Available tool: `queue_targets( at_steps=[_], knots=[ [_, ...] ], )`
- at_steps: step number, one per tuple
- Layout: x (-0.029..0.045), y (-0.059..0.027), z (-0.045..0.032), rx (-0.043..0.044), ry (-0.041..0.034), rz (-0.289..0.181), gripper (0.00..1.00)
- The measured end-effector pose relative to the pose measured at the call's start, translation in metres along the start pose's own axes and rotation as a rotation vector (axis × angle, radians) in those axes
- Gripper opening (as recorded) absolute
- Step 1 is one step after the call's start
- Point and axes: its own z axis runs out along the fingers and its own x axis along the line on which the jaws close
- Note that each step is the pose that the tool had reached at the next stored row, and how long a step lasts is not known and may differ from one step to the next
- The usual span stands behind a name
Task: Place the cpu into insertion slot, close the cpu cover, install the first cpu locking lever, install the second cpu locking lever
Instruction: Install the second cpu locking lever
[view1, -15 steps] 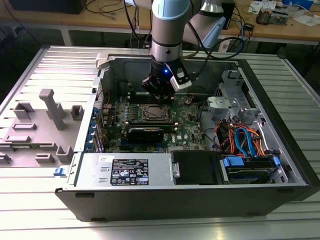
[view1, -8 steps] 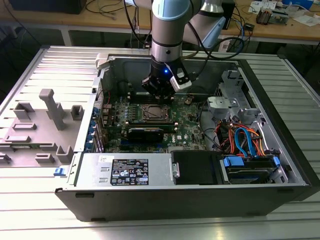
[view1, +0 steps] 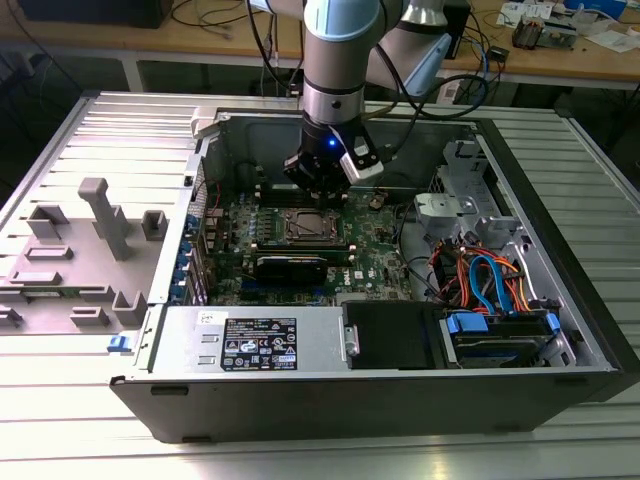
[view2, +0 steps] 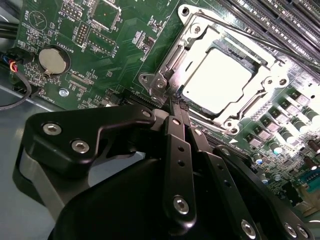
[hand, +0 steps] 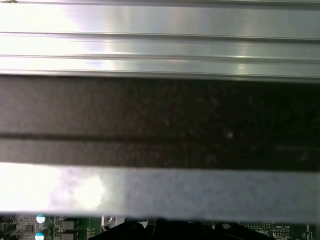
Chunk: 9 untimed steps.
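In the second wrist view, the cpu (view2: 216, 80) lies flat in the insertion slot (view2: 260, 65), its silver top glaring bright. The cpu cover (view2: 197, 37) is folded down around it as a silver frame. A thin locking lever (view2: 250, 42) runs along one side of the frame. My gripper (view2: 176, 104) is shut, its black fingers (view2: 179, 150) pressed together, and the tips sit at the socket corner beside a lever hinge (view2: 159, 84). They pinch nothing there. In the exterior view, the gripper (view1: 318, 192) hangs just behind the socket (view1: 305, 228) inside the open computer case (view1: 330, 400).
The green motherboard (view2: 55, 25) carries a coin battery (view2: 54, 61) and long black memory slots (view2: 270, 20). In the exterior view, a black card (view1: 290, 266) lies in front of the socket, cables and drive bays (view1: 490, 290) fill the case's right, and a grey fixture (view1: 100, 220) stands outside on the left.
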Motion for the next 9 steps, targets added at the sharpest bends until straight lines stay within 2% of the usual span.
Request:
queue_targets(
  at_steps=[9],
  knots=[
    [0.0001, -0.0032, -0.0001, 0.0, 0.0, 0.0, 0.11]
  ],
)
